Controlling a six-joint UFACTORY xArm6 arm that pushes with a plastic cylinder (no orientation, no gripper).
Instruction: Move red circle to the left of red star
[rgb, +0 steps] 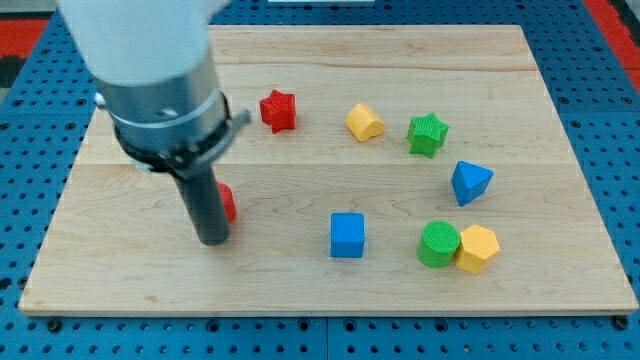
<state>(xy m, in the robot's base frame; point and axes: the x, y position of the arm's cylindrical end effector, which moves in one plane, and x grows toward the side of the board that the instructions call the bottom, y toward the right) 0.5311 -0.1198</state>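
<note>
The red star (278, 110) lies on the wooden board at the view's upper middle. The red circle (228, 203) lies below and left of it, mostly hidden behind my dark rod; only its right edge shows. My tip (213, 240) rests on the board just left of and slightly below the red circle, touching or nearly touching it. The arm's grey body covers the view's upper left.
A yellow block (365, 122) and a green star (428, 134) lie right of the red star. A blue triangle (470, 183) is at the right. A blue cube (348, 235), a green circle (439, 245) and a yellow hexagon (478, 249) lie lower right.
</note>
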